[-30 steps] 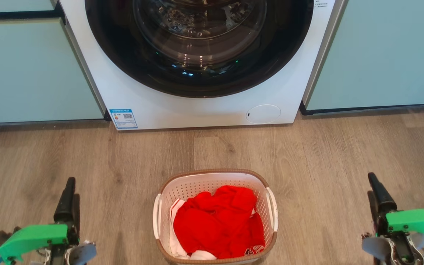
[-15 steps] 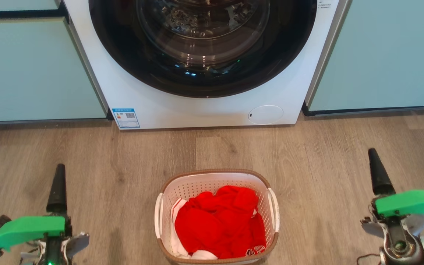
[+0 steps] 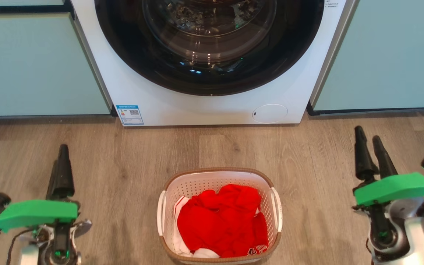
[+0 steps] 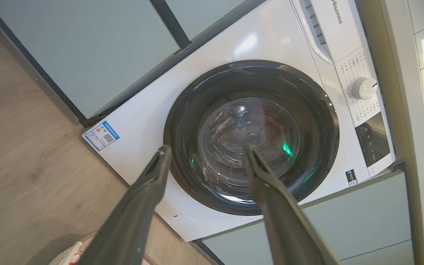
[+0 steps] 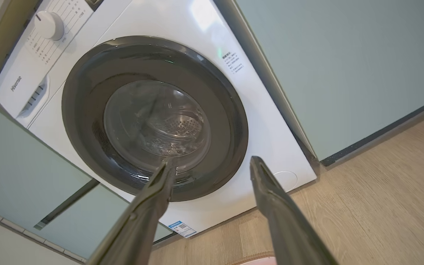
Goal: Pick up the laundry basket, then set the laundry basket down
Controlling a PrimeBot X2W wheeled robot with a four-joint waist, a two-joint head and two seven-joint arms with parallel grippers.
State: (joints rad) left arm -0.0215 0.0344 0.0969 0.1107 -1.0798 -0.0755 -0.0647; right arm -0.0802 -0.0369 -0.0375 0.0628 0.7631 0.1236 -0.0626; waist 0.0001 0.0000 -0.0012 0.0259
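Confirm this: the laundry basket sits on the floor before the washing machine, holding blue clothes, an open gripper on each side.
Wrong in one respect: the clothes in the laundry basket are red, not blue; the head view shows it. The rest stands: basket on the floor before the washing machine, open left gripper and right gripper either side.

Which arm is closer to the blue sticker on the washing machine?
Left. In the head view the left end effector sits below and left of the blue sticker. The right end effector is far over, past the washing machine's other side.
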